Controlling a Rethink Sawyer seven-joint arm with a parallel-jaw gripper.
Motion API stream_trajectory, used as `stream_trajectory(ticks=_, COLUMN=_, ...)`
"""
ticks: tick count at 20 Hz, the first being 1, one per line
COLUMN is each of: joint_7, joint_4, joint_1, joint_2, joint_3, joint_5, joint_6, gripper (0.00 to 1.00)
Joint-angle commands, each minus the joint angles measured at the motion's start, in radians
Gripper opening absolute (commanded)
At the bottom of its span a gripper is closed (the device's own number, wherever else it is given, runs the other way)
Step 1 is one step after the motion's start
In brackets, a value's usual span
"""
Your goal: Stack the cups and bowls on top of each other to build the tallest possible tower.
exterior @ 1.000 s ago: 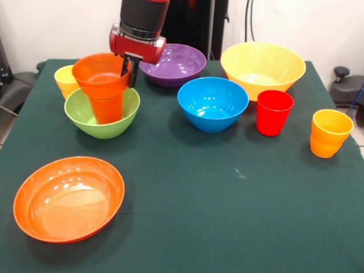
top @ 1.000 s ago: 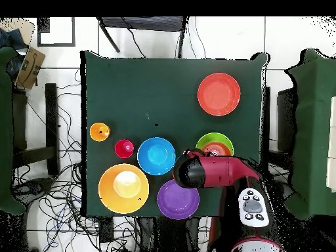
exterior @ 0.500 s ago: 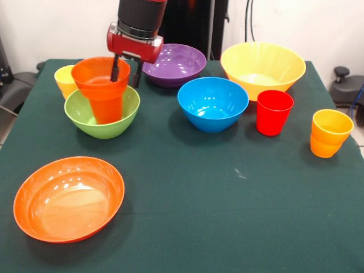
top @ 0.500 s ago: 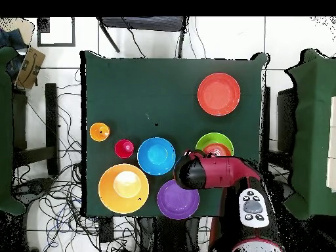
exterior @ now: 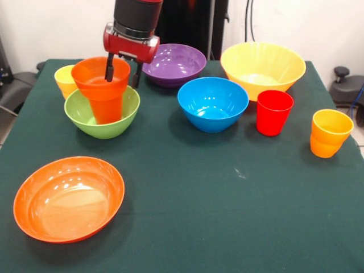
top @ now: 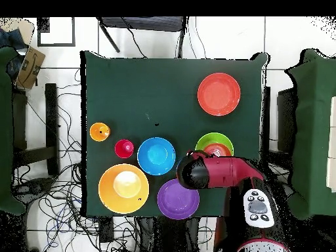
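Atop the green bowl point(exterior: 102, 116) at the bench's point(exterior: 227, 205) left stands an orange cup point(exterior: 107, 107) capped by a small orange bowl point(exterior: 99, 77). Its rim sits between the spread fingers of the tool point(exterior: 121, 70), released. Other bowls and cups stand apart.

Dark green tabletop point(exterior: 227, 216), cluttered floor around it.
Tangled cables point(top: 62, 190) lie on the white tiles; a cardboard box point(top: 29, 65) sits at one corner.
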Motion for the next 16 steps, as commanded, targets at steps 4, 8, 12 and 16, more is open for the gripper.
stream_trajectory(ticks=4, joint_7=-0.128, joint_4=-0.029, joint_1=-0.030, joint_2=-0.024, joint_3=0.151, joint_5=-0.023, joint_6=0.133, gripper=1.00)
stream_trajectory(ticks=8, joint_7=-0.154, joint_4=0.013, joint_1=-0.079, joint_2=-0.066, joint_3=0.222, joint_5=0.000, joint_6=0.141, gripper=1.00)
stream_trajectory(ticks=12, joint_7=-0.142, joint_4=0.020, joint_1=-0.082, joint_2=-0.093, joint_3=0.229, joint_5=-0.015, joint_6=0.144, gripper=1.00)
stream_trajectory(ticks=16, joint_7=-0.116, joint_4=0.005, joint_1=-0.054, joint_2=-0.101, joint_3=0.203, joint_5=-0.050, joint_6=0.139, gripper=1.00)
